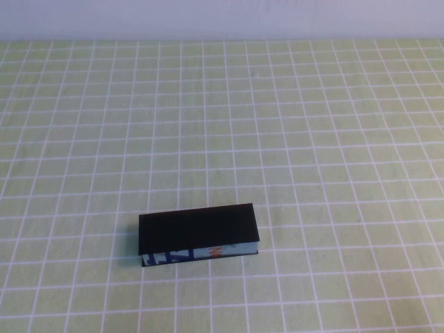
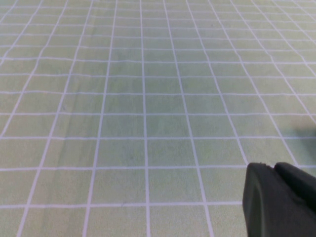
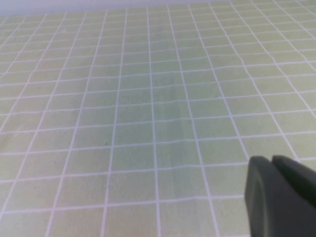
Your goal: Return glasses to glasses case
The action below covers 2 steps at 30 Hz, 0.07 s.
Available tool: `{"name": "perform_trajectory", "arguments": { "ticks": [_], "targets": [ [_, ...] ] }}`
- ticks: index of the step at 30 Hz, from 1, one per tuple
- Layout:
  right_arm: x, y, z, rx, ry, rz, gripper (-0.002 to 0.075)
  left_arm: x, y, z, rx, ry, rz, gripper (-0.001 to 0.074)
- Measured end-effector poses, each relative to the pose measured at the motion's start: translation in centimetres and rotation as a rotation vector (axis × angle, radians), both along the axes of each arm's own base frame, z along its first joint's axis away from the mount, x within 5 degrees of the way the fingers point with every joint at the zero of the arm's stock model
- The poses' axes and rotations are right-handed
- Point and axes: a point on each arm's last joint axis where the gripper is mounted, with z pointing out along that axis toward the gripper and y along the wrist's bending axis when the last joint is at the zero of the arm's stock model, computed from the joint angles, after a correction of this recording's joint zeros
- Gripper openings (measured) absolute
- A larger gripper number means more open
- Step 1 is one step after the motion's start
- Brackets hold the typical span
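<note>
The glasses case (image 1: pixel 198 229) is seen lying flat on the table (image 1: pixel 312 139), which is covered with a light green cloth ruled in white squares. It is placed in the near part of the table, slightly left of the middle in the high view. Its black lid is shut and faces up. Its long axis runs across the table from left to right, with the right end turned slightly toward the far edge. The light blue side, printed in dark blue and orange, is turned toward the robot. The glasses are not seen in any view.

Neither arm is seen in the high view. The left tool (image 2: pixel 281 200) is shown only in the left wrist view, as a dark tip held above bare cloth; it is closed on nothing. The right tool (image 3: pixel 279 195) is shown in the right wrist view, likewise above bare cloth, and it is closed on nothing.
</note>
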Motion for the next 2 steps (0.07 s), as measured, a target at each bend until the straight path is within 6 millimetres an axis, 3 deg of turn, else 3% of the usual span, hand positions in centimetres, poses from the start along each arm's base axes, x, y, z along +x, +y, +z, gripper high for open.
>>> {"name": "perform_trajectory", "arguments": {
  "ticks": [2],
  "targets": [
    [0.0,0.0,0.0,0.0,0.0,0.0,-0.0018,0.0,0.0,0.0,0.0,0.0,0.0,-0.0002]
  ]
}}
